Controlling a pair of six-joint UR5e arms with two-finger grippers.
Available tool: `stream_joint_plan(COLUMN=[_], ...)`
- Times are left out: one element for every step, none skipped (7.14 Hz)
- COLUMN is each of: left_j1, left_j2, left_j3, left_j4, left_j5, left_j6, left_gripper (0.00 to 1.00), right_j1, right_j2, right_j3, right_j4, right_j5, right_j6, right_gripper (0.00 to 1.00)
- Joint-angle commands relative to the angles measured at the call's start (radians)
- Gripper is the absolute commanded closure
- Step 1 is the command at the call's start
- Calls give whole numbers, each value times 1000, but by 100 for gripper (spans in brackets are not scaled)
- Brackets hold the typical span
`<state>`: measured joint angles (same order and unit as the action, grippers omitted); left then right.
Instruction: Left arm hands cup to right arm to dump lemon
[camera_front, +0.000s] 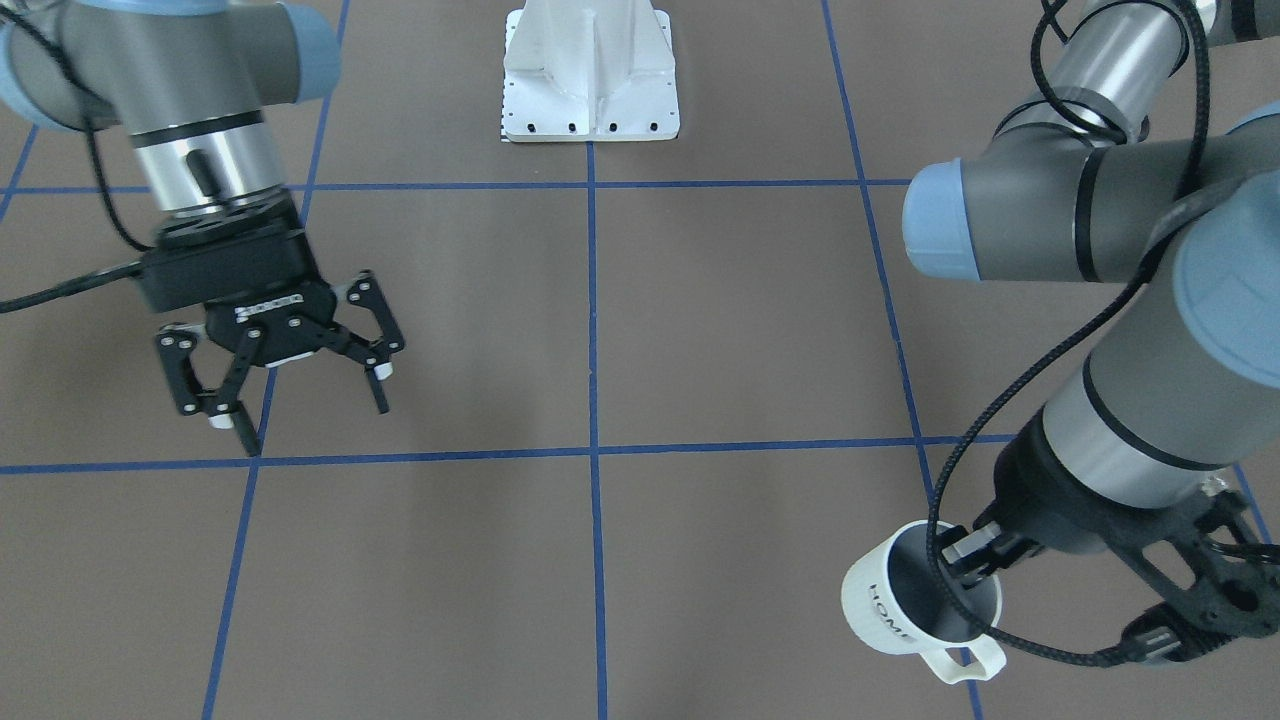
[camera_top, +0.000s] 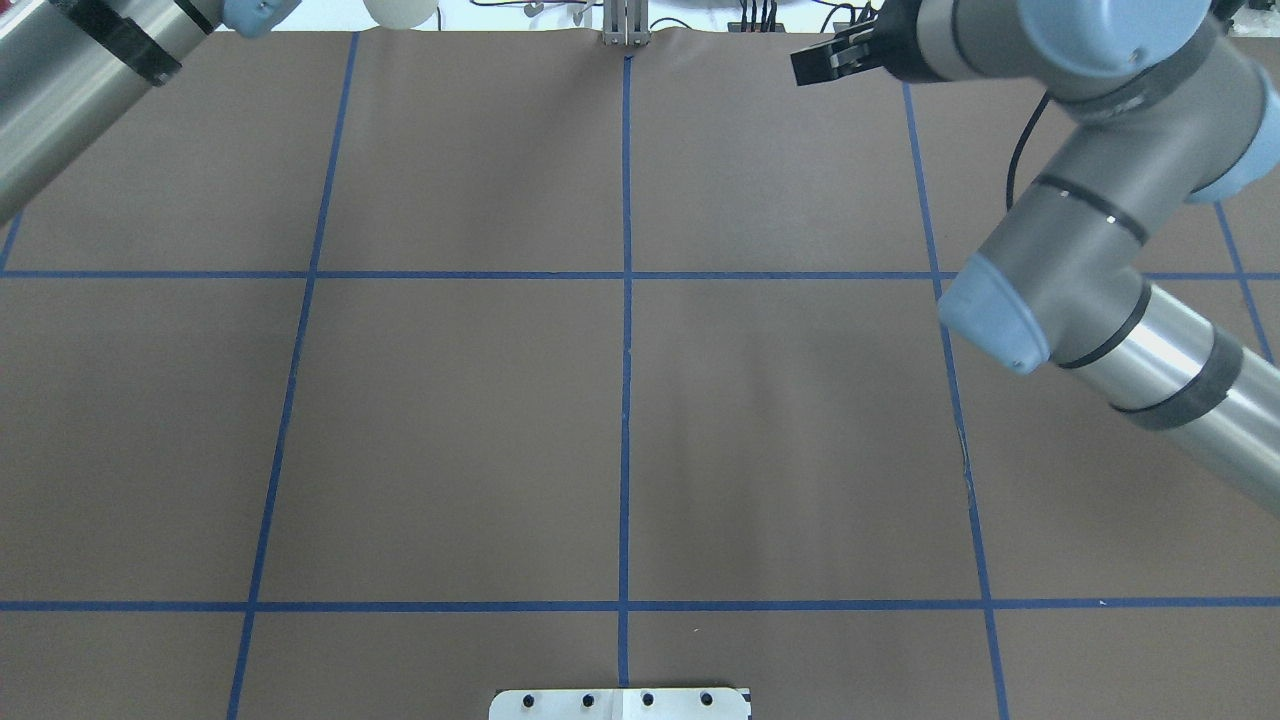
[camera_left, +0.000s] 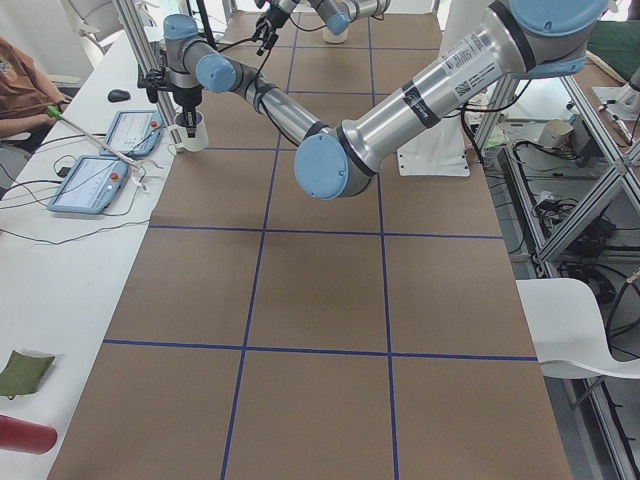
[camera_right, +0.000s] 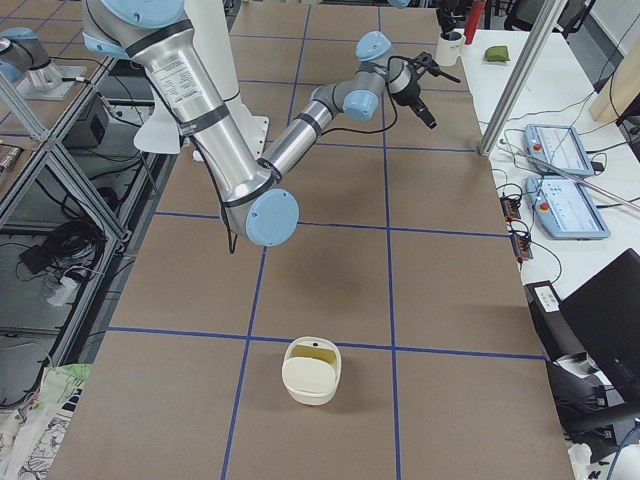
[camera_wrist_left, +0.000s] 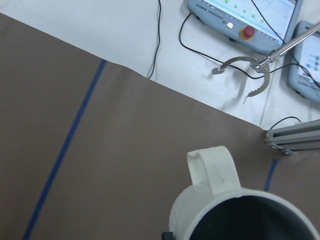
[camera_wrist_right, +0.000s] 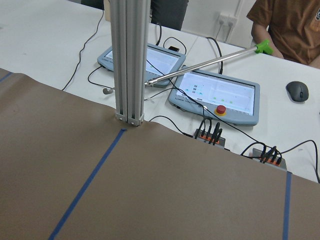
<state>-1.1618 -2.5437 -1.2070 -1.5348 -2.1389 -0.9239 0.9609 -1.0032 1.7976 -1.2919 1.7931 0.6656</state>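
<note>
The cup (camera_front: 885, 605), a white mug with "HOME" lettering and a grey inside, is held over the table's far edge, a little left of the middle. It also shows in the exterior left view (camera_left: 191, 133), the left wrist view (camera_wrist_left: 210, 175) and at the overhead view's top edge (camera_top: 400, 10). My left gripper (camera_front: 975, 560) reaches into its mouth and is shut on its wall. The cup is off the table. The lemon is hidden; only dark interior shows. My right gripper (camera_front: 300, 420) hangs open and empty over the table's right half, far from the cup.
The white robot base plate (camera_front: 590, 70) stands at the table's near middle. Teach pendants (camera_wrist_right: 215, 95), cables and an aluminium post (camera_wrist_right: 128, 60) lie past the far edge, with a seated operator (camera_left: 20, 80). A cream container (camera_right: 312, 370) with a yellowish inside sits at the table's right end.
</note>
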Motion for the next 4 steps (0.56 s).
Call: stream_joint_plan(left_j1=[-41,-42,-42,-42], left_j2=[108,225,353,461], left_j3=[-34,-111,-215,-311], left_j4=[91,87,79,78], left_j5=[8,1,-6,-39], left_j6=[285,374,411,416], left_gripper=[100,100,100,100], right_j1=[190,252,293,320], right_j2=[-29,-58,-78,-77], right_j3=[-7,-7,-7,3], right_j4=[-186,-292,-413,-541], right_j5=[329,389,426,431], right_j6=[-71,-201,-331,-401], right_gripper=[0,0,0,0])
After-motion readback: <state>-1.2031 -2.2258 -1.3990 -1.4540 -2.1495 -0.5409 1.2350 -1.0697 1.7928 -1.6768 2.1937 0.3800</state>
